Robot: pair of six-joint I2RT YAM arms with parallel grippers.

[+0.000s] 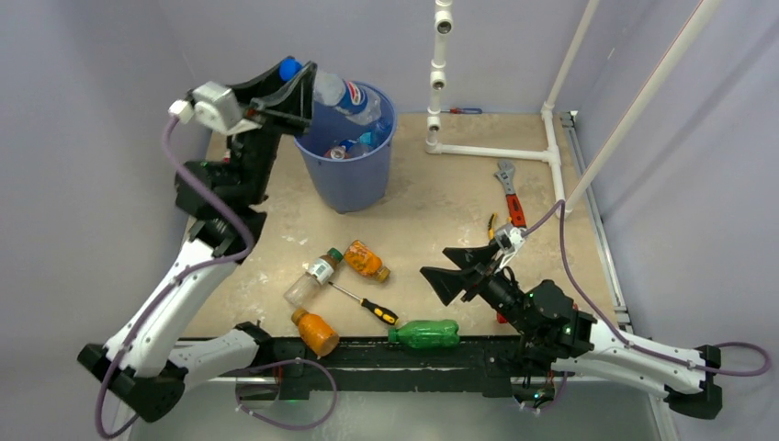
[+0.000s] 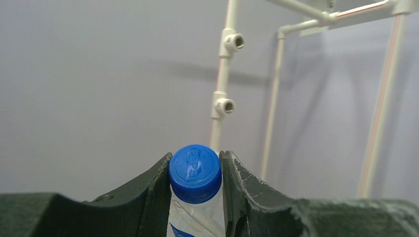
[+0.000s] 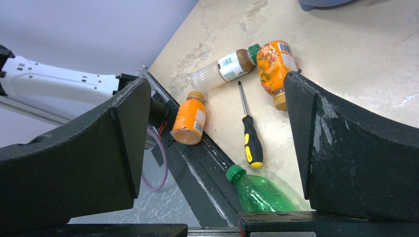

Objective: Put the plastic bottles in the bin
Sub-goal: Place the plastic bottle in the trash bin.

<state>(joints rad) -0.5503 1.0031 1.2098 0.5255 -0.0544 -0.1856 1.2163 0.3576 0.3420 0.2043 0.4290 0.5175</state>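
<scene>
Fingers first, in the left wrist view: found the left gripper [image 2: 196, 157] pinched tight on the blue-capped bottle [image 2: 195, 217] right at its cap, by the fingertips alone. Saw nothing behind but grey wall [image 2: 99, 74] and a white pipe frame [image 2: 221, 98]; could not see the bin from there.

From the top external view, placed the blue-capped bottle in the air above the bin [image 1: 354, 184], slanting across its mouth, cap end over the left rim and base over the opening. Made out a heap of bottles [image 1: 352, 147] low inside, clear ones with blue and red labels; could not count them. Noted a red-handled wrench [image 1: 508, 188] well apart on the right.

Judged the drop the risky part. Held so near the cap, could swing or slip early. Let go while slanted, could strike the rim and bounce out onto the table [image 1: 441, 193].

Through the right wrist view, saw the right gripper [image 3: 216, 84] spread wide and empty above the table. Counted four bottles lying beneath: a small orange bottle [image 3: 190, 121] at the front edge, a clear white-labelled bottle [image 3: 220, 69] with its green cap against a larger orange bottle [image 3: 274, 64], and a green bottle [image 3: 259, 195] by the black rail [image 3: 197, 163]. Marked the screwdriver [image 3: 252, 143] lying among them. Feared a careless closing there could catch it instead, or nudge the green bottle off the edge.
</scene>
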